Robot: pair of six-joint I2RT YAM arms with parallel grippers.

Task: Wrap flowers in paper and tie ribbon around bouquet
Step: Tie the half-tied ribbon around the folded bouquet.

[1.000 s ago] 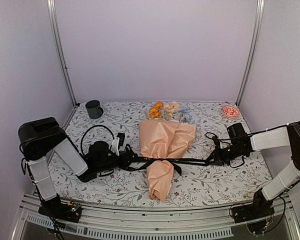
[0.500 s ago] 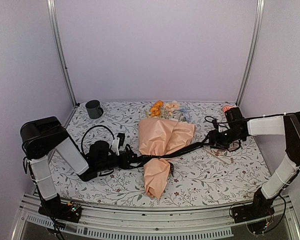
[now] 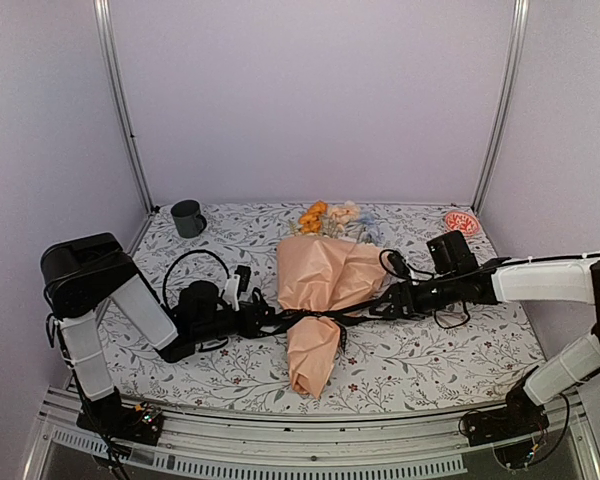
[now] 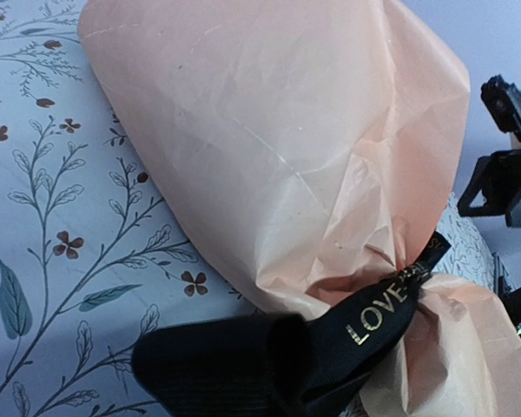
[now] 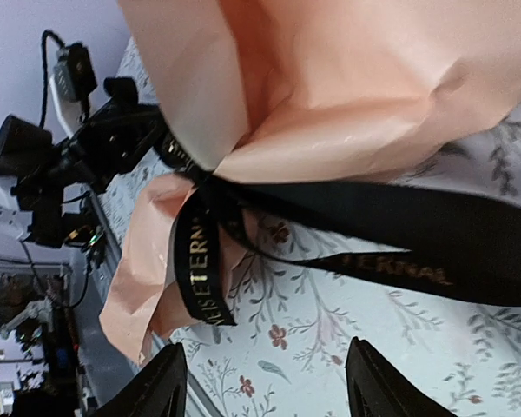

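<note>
- Right now the bouquet (image 3: 320,300), a cone of plain peach-orange paper (image 4: 269,130), is lying in the middle of the white floral-patterned table cover (image 3: 430,365). Its long axis is running near to far, with the narrow tail near and the orange, peach and white artificial flowers (image 3: 330,215) poking out at the far end.
- The flat, narrow black ribbon with gold lettering (image 5: 373,230) is circling the pinched waist of the cone, crossing that axis. One tail is stretching left and the other right.
- The left gripper (image 3: 260,320) is sitting just left of the waist, its jaws clenched on the left tail.
- The right gripper (image 3: 392,303) is sitting just right of the waist, jaws released and gripping nothing. In its wrist view both fingers (image 5: 169,382) are standing well apart, and the right tail is running crosswise ahead of their tips, not between them.
- Judging by this, the right arm is lying nearer the free tail. The coming grasp is hinging on moving those open jaws forward until the band, lying across the gap, is passing between them.
</note>
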